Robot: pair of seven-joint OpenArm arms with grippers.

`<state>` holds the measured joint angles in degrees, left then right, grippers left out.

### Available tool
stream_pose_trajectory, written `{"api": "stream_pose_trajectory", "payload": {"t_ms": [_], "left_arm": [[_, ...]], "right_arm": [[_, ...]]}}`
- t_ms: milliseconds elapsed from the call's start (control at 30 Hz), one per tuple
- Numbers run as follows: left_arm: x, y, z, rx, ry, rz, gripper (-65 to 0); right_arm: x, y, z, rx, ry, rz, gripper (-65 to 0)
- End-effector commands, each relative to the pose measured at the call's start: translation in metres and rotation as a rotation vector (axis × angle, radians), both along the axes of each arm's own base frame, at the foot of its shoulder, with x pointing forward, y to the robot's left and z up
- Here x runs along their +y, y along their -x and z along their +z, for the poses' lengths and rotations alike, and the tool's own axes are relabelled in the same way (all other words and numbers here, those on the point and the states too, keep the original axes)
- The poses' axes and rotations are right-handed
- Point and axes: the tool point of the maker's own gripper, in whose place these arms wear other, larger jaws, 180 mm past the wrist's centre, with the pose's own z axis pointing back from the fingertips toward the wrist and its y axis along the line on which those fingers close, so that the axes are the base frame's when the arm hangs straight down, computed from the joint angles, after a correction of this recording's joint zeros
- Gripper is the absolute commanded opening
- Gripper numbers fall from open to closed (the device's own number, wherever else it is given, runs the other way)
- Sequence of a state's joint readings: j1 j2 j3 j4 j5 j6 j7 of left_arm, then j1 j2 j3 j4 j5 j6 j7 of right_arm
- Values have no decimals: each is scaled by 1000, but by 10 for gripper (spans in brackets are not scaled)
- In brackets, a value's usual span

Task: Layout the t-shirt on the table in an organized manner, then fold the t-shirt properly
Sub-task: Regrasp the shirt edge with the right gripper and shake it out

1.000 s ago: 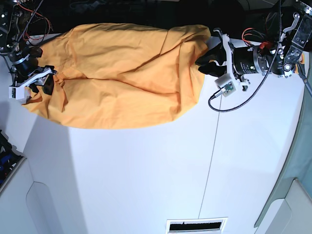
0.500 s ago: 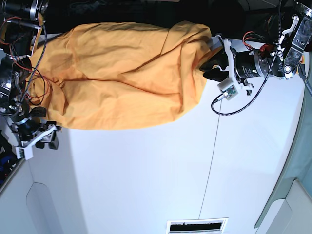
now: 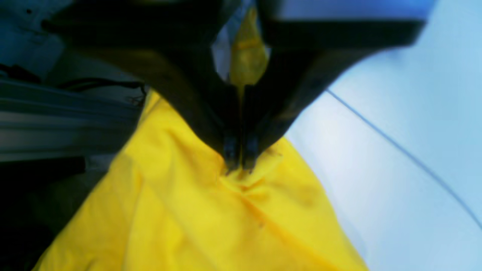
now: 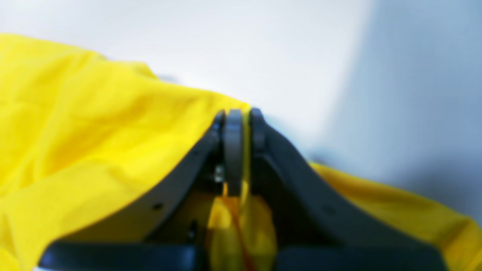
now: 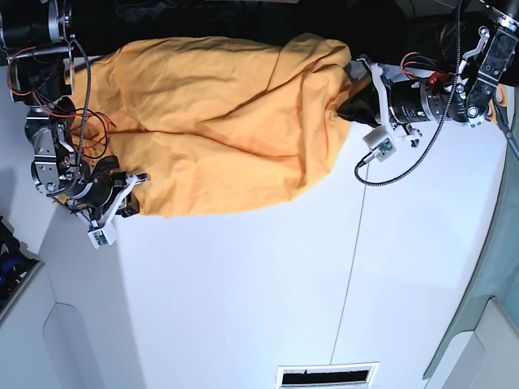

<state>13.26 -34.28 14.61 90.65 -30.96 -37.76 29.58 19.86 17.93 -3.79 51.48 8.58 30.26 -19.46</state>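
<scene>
The orange-yellow t-shirt (image 5: 211, 121) lies crumpled across the far part of the white table (image 5: 243, 292). My left gripper (image 5: 345, 109), on the right of the base view, is shut on the shirt's right edge. In the left wrist view the left gripper (image 3: 239, 165) pinches a pucker of the shirt (image 3: 188, 218). My right gripper (image 5: 130, 190) is at the shirt's lower left corner. In the right wrist view the right gripper (image 4: 241, 116) is shut on a thin fold of the shirt (image 4: 75, 131). Neckline trim and tag are hidden.
A thin dark seam (image 5: 349, 267) runs down the table. A slotted vent (image 5: 327, 374) sits at the near edge. A black cable (image 5: 397, 166) loops below the left wrist. The shirt's far side reaches the table's dark back edge (image 5: 243, 16).
My right gripper left the shirt's left side, swung down over the bare table, then came right and closed on the lower left corner. My left gripper shifted slightly, then closed on the shirt.
</scene>
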Motion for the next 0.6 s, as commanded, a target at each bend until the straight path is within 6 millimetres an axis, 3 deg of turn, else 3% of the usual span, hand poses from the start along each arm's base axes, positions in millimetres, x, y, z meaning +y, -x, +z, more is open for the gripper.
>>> {"api": "stream_pose_trajectory", "payload": {"t_ms": [0,100,167,367,567], "left_arm": [[1,-11,10,-34,18,5,-650],[3,-19,12,-45,8,3,-650],[5,-35,20,-77,-13,-1,-650],[35,-120,62,-222,-110,88,-650],[62,-181,111,-333,-113,155,-650]], "right_arm": [[-4,-11,11,-35,11,2,-650],[-5,-29,27,-88,8,-7,-650],[-5,-45,42,-126,7,-6,-650],[-5,-99,105,-262,7,-7,-650],[-21,-130,165,-361,9,-48,-650]]}}
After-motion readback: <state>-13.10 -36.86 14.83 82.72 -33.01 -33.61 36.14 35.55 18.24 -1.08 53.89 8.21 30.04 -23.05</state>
